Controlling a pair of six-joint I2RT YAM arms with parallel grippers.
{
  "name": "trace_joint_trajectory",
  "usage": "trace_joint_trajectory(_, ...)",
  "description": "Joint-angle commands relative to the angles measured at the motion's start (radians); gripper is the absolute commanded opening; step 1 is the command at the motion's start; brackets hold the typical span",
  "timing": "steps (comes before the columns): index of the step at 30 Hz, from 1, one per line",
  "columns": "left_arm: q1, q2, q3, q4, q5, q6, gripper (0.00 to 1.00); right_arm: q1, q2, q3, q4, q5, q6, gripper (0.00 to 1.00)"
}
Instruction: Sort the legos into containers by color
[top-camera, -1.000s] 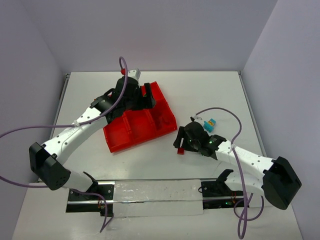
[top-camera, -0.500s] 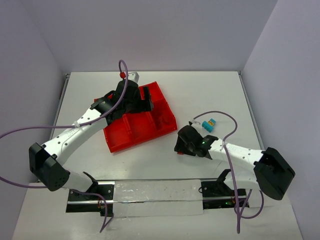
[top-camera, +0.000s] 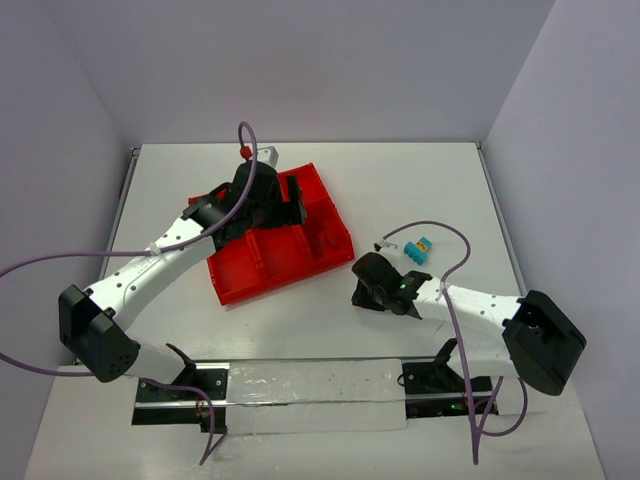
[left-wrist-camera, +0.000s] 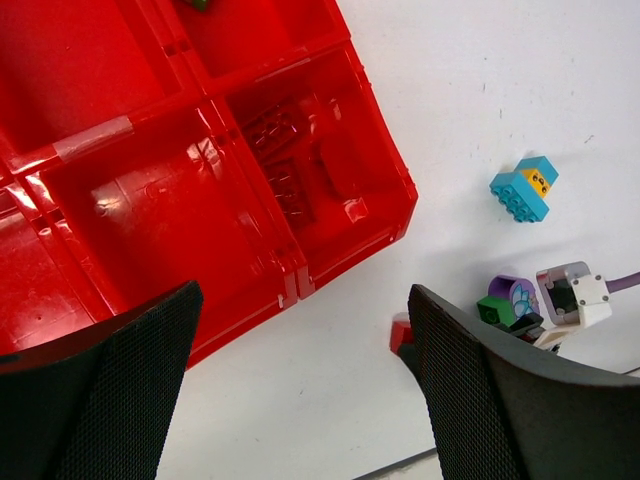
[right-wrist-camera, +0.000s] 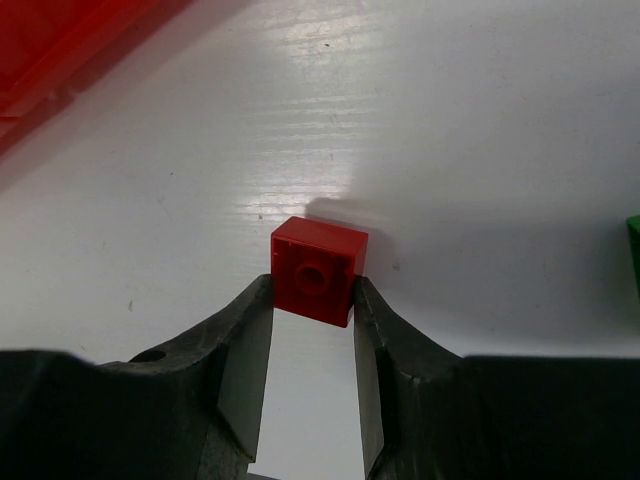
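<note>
A small red lego (right-wrist-camera: 315, 270) lies on the white table, and my right gripper (right-wrist-camera: 312, 292) is shut on it, one finger pressed against each side. In the top view the right gripper (top-camera: 362, 296) sits low on the table just right of the red tray (top-camera: 262, 275), covering that brick. From the left wrist the same red lego (left-wrist-camera: 400, 332) shows partly behind a finger. My left gripper (top-camera: 288, 200) hovers open over the tray's compartments (left-wrist-camera: 110, 200), holding nothing. A green lego (left-wrist-camera: 197, 4) lies in a far compartment.
A light blue and yellow lego pair (top-camera: 422, 247) sits right of the tray, also in the left wrist view (left-wrist-camera: 525, 187). A purple lego (left-wrist-camera: 512, 293) and a green one (left-wrist-camera: 493, 311) lie beside the right arm. A green edge (right-wrist-camera: 634, 252) shows at far right.
My right gripper has slid a little left, dropped to the table and shut its jaws on the red lego. The left arm has hardly shifted above the tray.
</note>
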Motion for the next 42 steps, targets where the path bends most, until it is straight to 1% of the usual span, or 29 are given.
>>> trace_joint_trajectory(1, -0.003, -0.024, -0.004, 0.013, 0.004, 0.009, 0.92, 0.011, -0.044, 0.057, 0.018, 0.042, -0.075, 0.23)
trace_joint_trajectory(3, -0.005, -0.026, 0.005, 0.004, -0.01, 0.016, 0.92, 0.009, -0.064, 0.11, -0.012, 0.056, -0.153, 0.23)
trace_joint_trajectory(5, -0.004, -0.018, 0.028, -0.014, -0.02, 0.025, 0.92, 0.007, -0.061, 0.199, -0.049, 0.076, -0.235, 0.23)
trace_joint_trajectory(7, 0.001, -0.021, 0.03, -0.002, 0.023, 0.044, 0.91, 0.006, -0.032, 0.284, -0.052, 0.068, -0.291, 0.23)
trace_joint_trajectory(8, 0.008, -0.033, 0.02, 0.016, 0.066, 0.053, 0.9, 0.006, -0.003, 0.314, -0.055, 0.072, -0.316, 0.23)
trace_joint_trajectory(9, 0.015, -0.054, 0.002, 0.026, 0.079, 0.051, 0.9, 0.007, 0.022, 0.358, -0.055, 0.084, -0.334, 0.23)
trace_joint_trajectory(12, 0.038, -0.103, -0.031, 0.029, 0.088, 0.04, 0.91, -0.012, 0.121, 0.468, -0.051, 0.091, -0.376, 0.23)
trace_joint_trajectory(14, 0.056, -0.131, -0.037, 0.005, 0.072, 0.038, 0.9, -0.041, 0.19, 0.528, -0.035, 0.066, -0.389, 0.23)
trace_joint_trajectory(17, 0.091, -0.185, -0.064, 0.02, 0.122, 0.045, 0.91, -0.067, 0.268, 0.595, 0.011, 0.037, -0.407, 0.25)
trace_joint_trajectory(18, 0.104, -0.206, -0.073, 0.03, 0.142, 0.044, 0.91, -0.073, 0.297, 0.619, 0.018, 0.039, -0.413, 0.27)
trace_joint_trajectory(20, 0.126, -0.234, -0.082, 0.038, 0.166, 0.042, 0.91, -0.081, 0.351, 0.679, 0.023, 0.042, -0.42, 0.37)
trace_joint_trajectory(24, 0.142, -0.244, -0.056, 0.001, 0.131, 0.045, 0.91, -0.098, 0.425, 0.738, 0.015, 0.022, -0.424, 0.71)
trace_joint_trajectory(26, 0.144, -0.243, -0.053, -0.003, 0.119, 0.045, 0.91, -0.1, 0.426, 0.761, 0.006, 0.021, -0.433, 0.81)
trace_joint_trajectory(27, 0.144, -0.244, -0.052, -0.005, 0.116, 0.045, 0.91, -0.1, 0.423, 0.768, 0.003, 0.025, -0.439, 0.84)
trace_joint_trajectory(29, 0.146, -0.245, -0.06, 0.002, 0.118, 0.044, 0.91, -0.108, 0.388, 0.758, 0.002, 0.041, -0.449, 0.83)
trace_joint_trajectory(32, 0.147, -0.241, -0.067, 0.012, 0.123, 0.041, 0.91, -0.159, 0.277, 0.688, 0.002, 0.052, -0.448, 0.79)
trace_joint_trajectory(34, 0.146, -0.238, -0.072, 0.015, 0.123, 0.041, 0.91, -0.217, 0.177, 0.608, 0.001, 0.051, -0.444, 0.74)
trace_joint_trajectory(36, 0.146, -0.235, -0.073, 0.016, 0.122, 0.042, 0.91, -0.273, 0.089, 0.53, -0.006, 0.038, -0.44, 0.73)
trace_joint_trajectory(37, 0.146, -0.233, -0.076, 0.024, 0.127, 0.044, 0.91, -0.323, 0.016, 0.435, -0.017, 0.028, -0.436, 0.72)
trace_joint_trajectory(39, 0.146, -0.227, -0.079, 0.042, 0.136, 0.048, 0.91, -0.395, -0.083, 0.366, -0.045, 0.02, -0.426, 0.72)
trace_joint_trajectory(41, 0.147, -0.215, -0.076, 0.059, 0.157, 0.05, 0.91, -0.462, -0.142, 0.264, -0.058, -0.011, -0.405, 0.72)
trace_joint_trajectory(42, 0.147, -0.209, -0.076, 0.064, 0.157, 0.052, 0.91, -0.488, -0.155, 0.262, -0.057, -0.027, -0.394, 0.73)
